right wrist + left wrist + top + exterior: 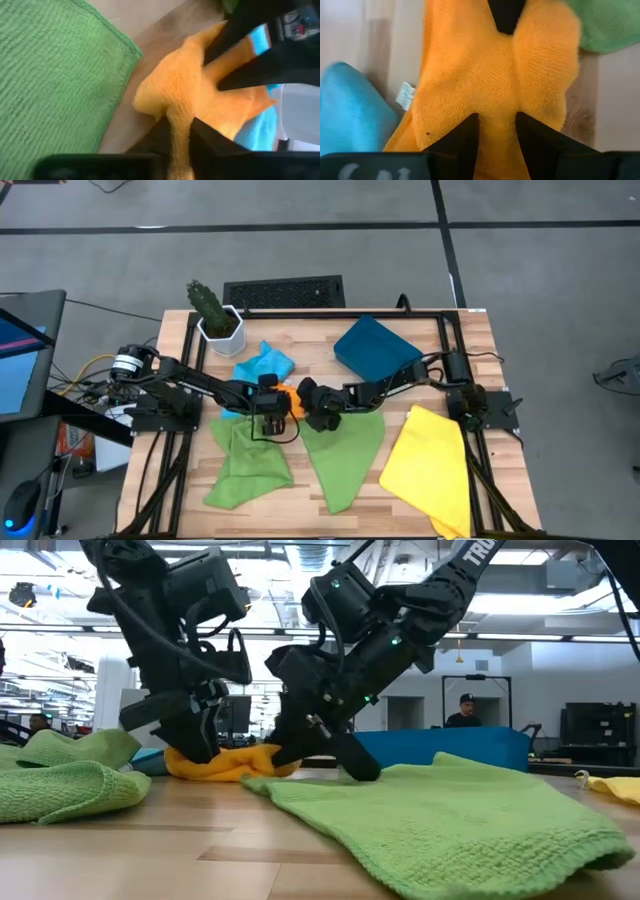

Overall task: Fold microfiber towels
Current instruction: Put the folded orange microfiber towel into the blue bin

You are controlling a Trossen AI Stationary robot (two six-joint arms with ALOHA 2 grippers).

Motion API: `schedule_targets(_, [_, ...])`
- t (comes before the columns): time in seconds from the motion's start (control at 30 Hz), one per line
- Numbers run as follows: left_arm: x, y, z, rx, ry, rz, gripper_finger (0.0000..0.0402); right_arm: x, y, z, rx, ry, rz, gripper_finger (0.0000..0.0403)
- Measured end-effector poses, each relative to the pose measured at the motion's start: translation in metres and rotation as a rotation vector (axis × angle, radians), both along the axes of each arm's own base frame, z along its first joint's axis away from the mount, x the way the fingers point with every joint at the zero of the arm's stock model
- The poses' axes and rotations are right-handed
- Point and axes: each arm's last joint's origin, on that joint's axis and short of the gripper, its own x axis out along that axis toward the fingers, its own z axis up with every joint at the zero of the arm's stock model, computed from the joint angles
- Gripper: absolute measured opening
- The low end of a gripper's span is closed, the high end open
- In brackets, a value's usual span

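The orange towel point(287, 399) is bunched at the middle of the desk point(440, 500), between the blue towel point(265, 365) and the two green towels point(345, 452). A fold of it is pinched between the nearly closed fingers of the left gripper point(496, 137). Another ridge of it is clamped between the fingers of the right gripper point(179, 134). The yellow towel point(430, 465) lies apart.
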Motion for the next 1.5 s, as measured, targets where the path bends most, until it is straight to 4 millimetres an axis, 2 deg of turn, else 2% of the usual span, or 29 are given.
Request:
schedule_targets(0.07, [0.001,0.000,0.010,0.005,-0.017,-0.010,0.0128,0.000,0.001,0.001,0.000,-0.001,-0.004,0.0021])
schedule_targets(0.2, [0.001,0.002,0.035,0.022,-0.020,-0.017,0.0128,-0.004,0.002,0.008,0.035,0.045,-0.048,0.0027])
schedule_targets(0.37, [-0.009,0.008,0.077,0.083,-0.050,0.025,0.0128,-0.010,-0.004,0.046,0.142,0.077,-0.131,0.0017])
schedule_targets(0.53, [-0.025,0.010,0.114,0.096,-0.194,0.058,0.0128,-0.023,-0.027,0.084,0.314,0.080,-0.235,0.0017])
schedule_targets(0.6, [-0.032,0.010,0.124,0.082,-0.246,0.073,0.0128,-0.027,-0.039,0.101,0.348,0.029,-0.271,0.0017])
schedule_targets(0.7, [-0.042,0.011,0.136,0.060,-0.312,0.094,0.0128,-0.038,-0.061,0.117,0.370,0.005,-0.334,0.0017])
schedule_targets(0.87, [-0.053,0.012,0.148,0.041,-0.372,0.111,0.0128,-0.057,-0.102,0.151,0.363,-0.113,-0.428,0.0017])
schedule_targets(1.03, [-0.055,0.012,0.150,0.043,-0.380,0.110,0.0128,-0.081,-0.143,0.175,0.277,-0.202,-0.564,0.0018])
schedule_targets(1.13, [-0.055,0.012,0.150,0.044,-0.376,0.109,0.0128,-0.098,-0.160,0.187,0.225,-0.221,-0.623,0.0019])
schedule_targets(1.27, [-0.055,0.012,0.150,0.044,-0.376,0.108,0.0128,-0.115,-0.173,0.192,0.213,-0.187,-0.678,0.0018])
schedule_targets(1.5, [-0.055,0.012,0.150,0.046,-0.375,0.104,0.0128,-0.133,-0.179,0.186,0.217,-0.141,-0.720,0.0020])
